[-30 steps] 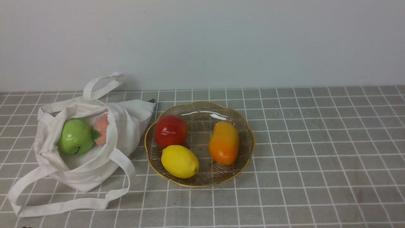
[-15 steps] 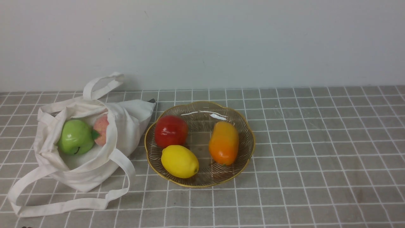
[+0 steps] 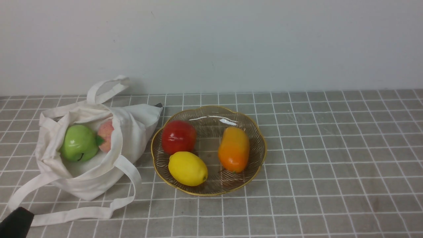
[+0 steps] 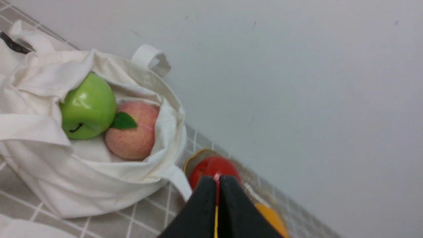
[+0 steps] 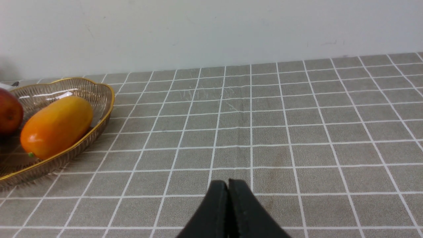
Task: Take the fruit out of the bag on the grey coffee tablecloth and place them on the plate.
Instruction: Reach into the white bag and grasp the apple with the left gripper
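Note:
The off-white bag [image 3: 132, 129] lies open at the left of the grey coffee tablecloth [image 3: 330, 148]. Inside it sit a green apple [image 3: 78, 142] and a pink peach [image 3: 106, 130], touching; both also show in the left wrist view, apple [image 4: 87, 107] and peach [image 4: 134, 132]. The glass plate [image 3: 256, 132] with the gold rim stands right of the bag. My left gripper [image 4: 217, 180] is shut and empty, near the bag's front; its black body shows at the front view's bottom left corner [image 3: 15, 224]. My right gripper [image 5: 228, 183] is shut and empty above bare cloth right of the plate [image 5: 102, 99].
The plate holds a red apple [image 3: 178, 136], a yellow lemon [image 3: 187, 168] and an orange mango [image 3: 234, 148]. The bag's long strap [image 3: 66, 216] loops over the cloth at the front left. A white wall [image 3: 231, 43] runs along the back edge.
The left arm's black body has come into the front view at the bottom left corner. The bag, the fruit and the plate have not moved.

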`<state>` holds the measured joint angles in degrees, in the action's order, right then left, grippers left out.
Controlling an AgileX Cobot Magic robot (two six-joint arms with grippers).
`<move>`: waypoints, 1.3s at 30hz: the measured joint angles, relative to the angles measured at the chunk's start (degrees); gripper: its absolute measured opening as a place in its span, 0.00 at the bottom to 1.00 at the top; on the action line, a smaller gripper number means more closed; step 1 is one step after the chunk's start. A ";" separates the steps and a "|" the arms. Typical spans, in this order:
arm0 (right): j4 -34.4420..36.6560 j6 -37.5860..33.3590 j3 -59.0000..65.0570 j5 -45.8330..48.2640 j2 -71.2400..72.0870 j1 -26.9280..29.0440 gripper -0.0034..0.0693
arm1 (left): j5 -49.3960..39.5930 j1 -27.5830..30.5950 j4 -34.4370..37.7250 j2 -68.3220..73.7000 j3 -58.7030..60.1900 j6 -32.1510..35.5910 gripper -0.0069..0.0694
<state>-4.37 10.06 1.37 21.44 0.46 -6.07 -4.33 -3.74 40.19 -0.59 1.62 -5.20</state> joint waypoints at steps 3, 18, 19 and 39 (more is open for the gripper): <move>0.00 0.00 0.00 0.00 0.00 0.00 0.03 | 9.46 0.00 6.07 0.00 0.01 -0.21 0.08; 0.00 0.00 0.00 0.00 0.00 0.00 0.03 | -14.25 0.10 -2.56 25.51 -26.96 14.89 0.08; 0.00 0.00 0.00 0.00 0.00 0.00 0.03 | -18.41 0.10 -4.53 31.07 -30.05 15.08 0.08; 0.00 0.00 0.00 0.00 0.00 0.00 0.03 | -35.31 7.92 -17.46 86.54 -61.25 14.94 0.08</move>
<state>-4.37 10.06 1.37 21.44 0.46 -6.07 -39.65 4.18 22.73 85.95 -59.63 9.74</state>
